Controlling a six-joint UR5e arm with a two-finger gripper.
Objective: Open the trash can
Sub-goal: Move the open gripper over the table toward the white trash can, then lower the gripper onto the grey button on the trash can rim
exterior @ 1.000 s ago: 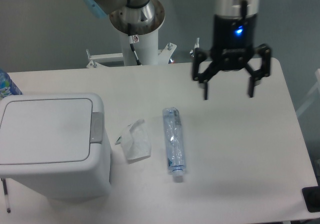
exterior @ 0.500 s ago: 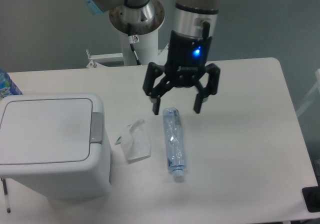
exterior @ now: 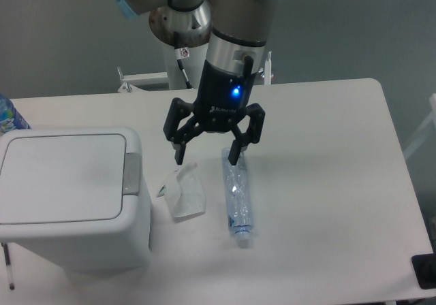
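The gripper (exterior: 207, 154) has swung leftward across the desk (exterior: 327, 182), jaws spread wide and holding nothing, so it now hangs much nearer the trash can (exterior: 71, 196). The can stands left of the jaws, lid shut, grey button (exterior: 132, 175) untouched, contents hidden. A crumpled wrapper (exterior: 184, 193) lies just below the jaws, a plastic bottle (exterior: 236, 196) beside it.

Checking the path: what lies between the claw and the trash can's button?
In the camera view, only the crumpled wrapper, low between claw and button.
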